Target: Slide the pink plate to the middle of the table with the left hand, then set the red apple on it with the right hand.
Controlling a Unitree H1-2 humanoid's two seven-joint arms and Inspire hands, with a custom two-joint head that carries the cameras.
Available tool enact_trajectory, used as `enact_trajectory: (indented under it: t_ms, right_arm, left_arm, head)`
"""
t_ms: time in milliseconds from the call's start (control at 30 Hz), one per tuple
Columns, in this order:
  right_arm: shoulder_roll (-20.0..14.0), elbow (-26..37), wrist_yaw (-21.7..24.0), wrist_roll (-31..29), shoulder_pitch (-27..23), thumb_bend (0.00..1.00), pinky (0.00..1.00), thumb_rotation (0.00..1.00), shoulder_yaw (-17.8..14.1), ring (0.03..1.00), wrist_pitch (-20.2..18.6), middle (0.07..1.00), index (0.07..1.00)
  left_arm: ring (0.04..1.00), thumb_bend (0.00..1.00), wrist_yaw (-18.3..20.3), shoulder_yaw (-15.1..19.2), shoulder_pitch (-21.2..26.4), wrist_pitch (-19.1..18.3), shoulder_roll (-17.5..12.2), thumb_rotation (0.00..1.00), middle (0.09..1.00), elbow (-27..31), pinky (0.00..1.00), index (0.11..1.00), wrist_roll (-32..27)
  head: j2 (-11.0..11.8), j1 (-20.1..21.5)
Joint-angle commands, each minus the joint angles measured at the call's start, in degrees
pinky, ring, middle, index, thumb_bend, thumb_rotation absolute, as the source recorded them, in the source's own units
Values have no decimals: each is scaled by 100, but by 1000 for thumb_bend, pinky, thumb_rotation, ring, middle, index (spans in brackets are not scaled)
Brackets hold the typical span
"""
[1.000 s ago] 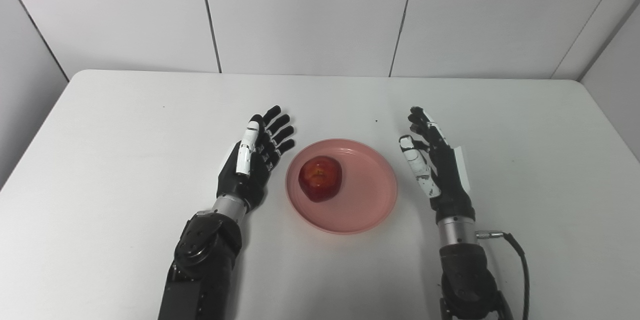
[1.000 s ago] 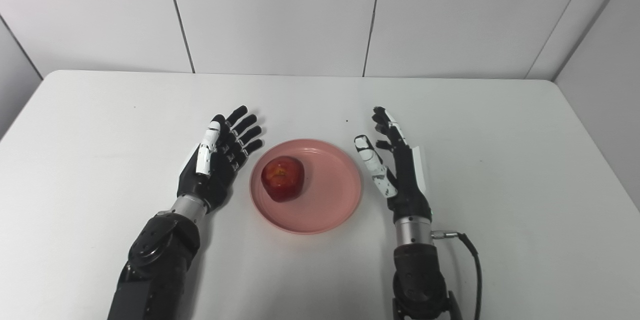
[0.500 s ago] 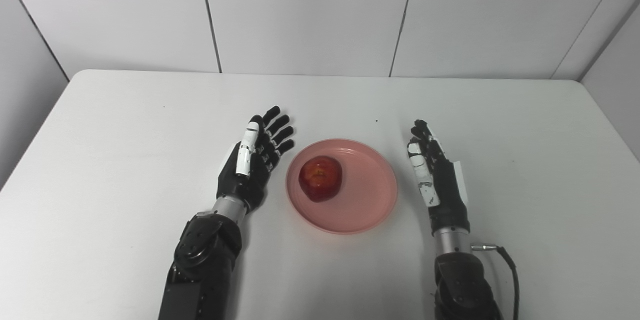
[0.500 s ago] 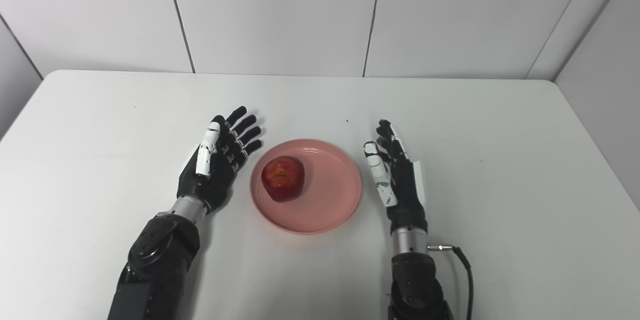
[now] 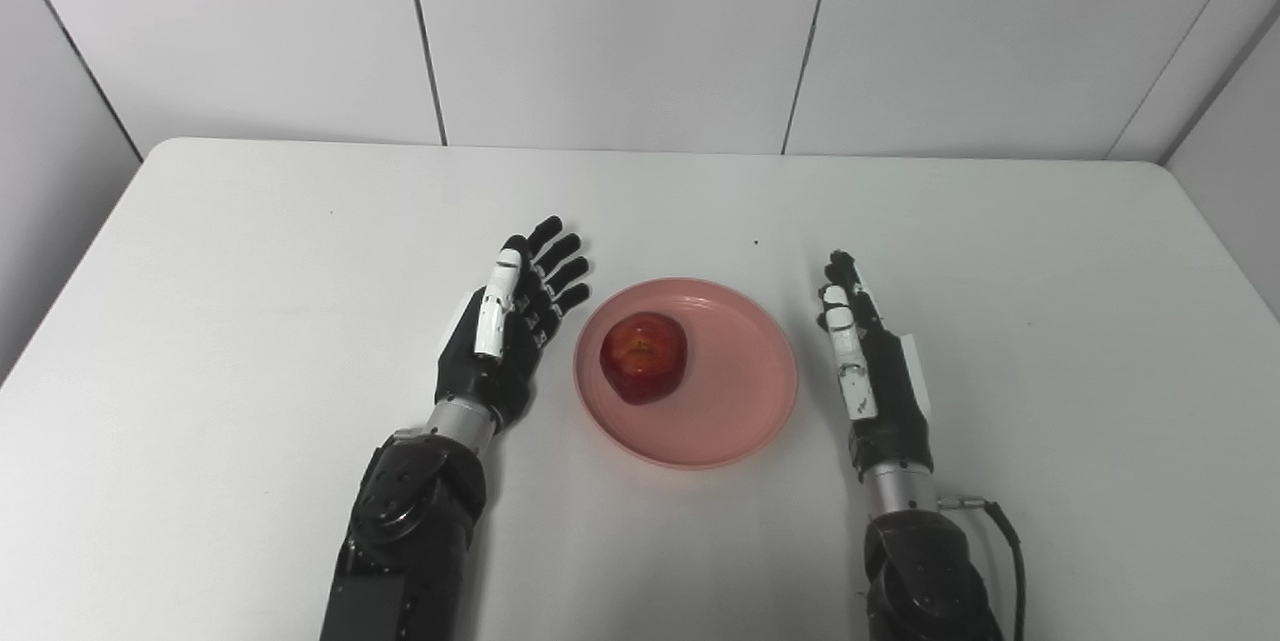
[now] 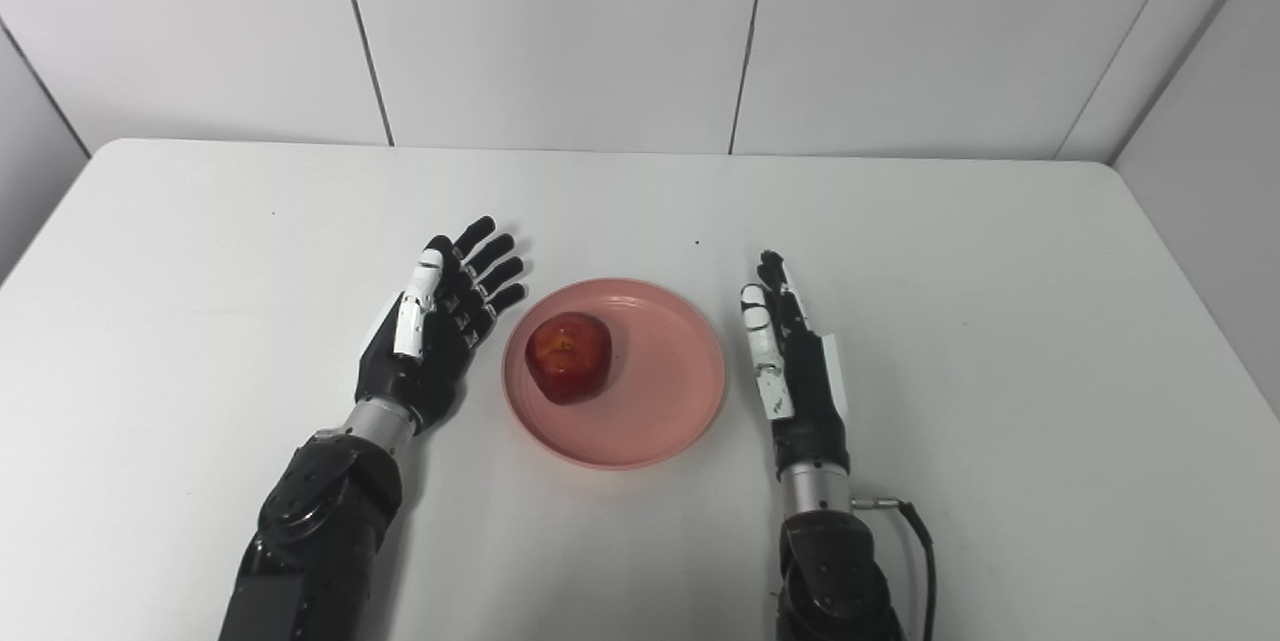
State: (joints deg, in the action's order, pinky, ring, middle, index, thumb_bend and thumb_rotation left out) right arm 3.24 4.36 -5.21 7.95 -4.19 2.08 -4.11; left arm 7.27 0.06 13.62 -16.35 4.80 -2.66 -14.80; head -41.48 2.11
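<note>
The pink plate [image 5: 740, 401] lies near the middle of the white table [image 5: 200, 301]. A red apple [image 5: 643, 357] rests on its left half. My left hand [image 5: 510, 326] stays just left of the plate, open, palm turned toward it, fingers spread and holding nothing. Just right of the plate stands my right hand [image 5: 870, 361], open, edge-on, fingers straight and close together, empty. Neither hand touches the plate or the apple.
White wall panels [image 5: 620, 21] rise behind the table's far edge. A black cable [image 5: 1005, 541] trails from my right wrist. A tiny dark speck [image 5: 756, 243] sits on the table beyond the plate.
My right hand has drawn back toward me and a little left, turning edge-on with its fingers closing together. The left hand, plate and apple stay put. The view shifted slightly.
</note>
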Motion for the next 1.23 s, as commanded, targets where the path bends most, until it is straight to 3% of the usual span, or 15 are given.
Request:
enact_trajectory:
  t_ms: [0,1200]
  right_arm:
    - [-15,96,51,-53,-148,225,941,1000,4,958,81,966,956]
    - [-11,236,97,22,39,242,960,1000,120,962,99,960,953]
  left_arm:
    - [906,376,-12,-50,-89,17,23,1000,917,54,899,897,43]
    - [941,369,69,-89,-438,97,-149,1000,947,368,943,930,-29]
  head:
    - [-6,-9]
    - [-13,-71]
